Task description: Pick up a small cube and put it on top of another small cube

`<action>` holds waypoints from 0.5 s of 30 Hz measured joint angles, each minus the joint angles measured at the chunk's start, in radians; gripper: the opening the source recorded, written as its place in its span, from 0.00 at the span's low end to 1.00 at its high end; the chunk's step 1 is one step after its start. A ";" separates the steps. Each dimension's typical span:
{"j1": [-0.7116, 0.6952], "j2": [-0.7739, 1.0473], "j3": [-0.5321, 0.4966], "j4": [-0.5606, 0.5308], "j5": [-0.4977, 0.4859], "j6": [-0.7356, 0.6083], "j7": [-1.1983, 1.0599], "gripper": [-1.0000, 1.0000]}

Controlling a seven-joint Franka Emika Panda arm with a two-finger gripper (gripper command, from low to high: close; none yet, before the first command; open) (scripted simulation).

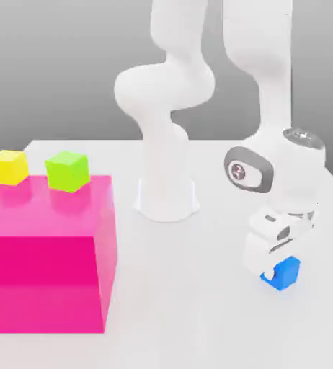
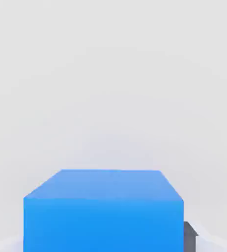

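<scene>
We see the white arm's jaws (image 1: 276, 272) closed on the small bright-blue cube (image 1: 285, 274) on the white tabletop (image 1: 198, 303), at four o'clock from the base; the fingers hide its near left face

No words, brands or numbers can be read anywhere; the arm's wrist joint (image 1: 249, 171), right of centre, carries a small emblem. It is too faint to make out.
</scene>
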 joint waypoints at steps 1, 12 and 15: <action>-0.013 -0.033 0.021 -0.007 0.030 -0.027 -0.022 0.00; -0.304 -0.246 -0.115 0.195 0.176 -0.430 -0.300 0.00; -0.441 -0.267 -0.187 0.304 0.173 -0.557 -0.378 0.00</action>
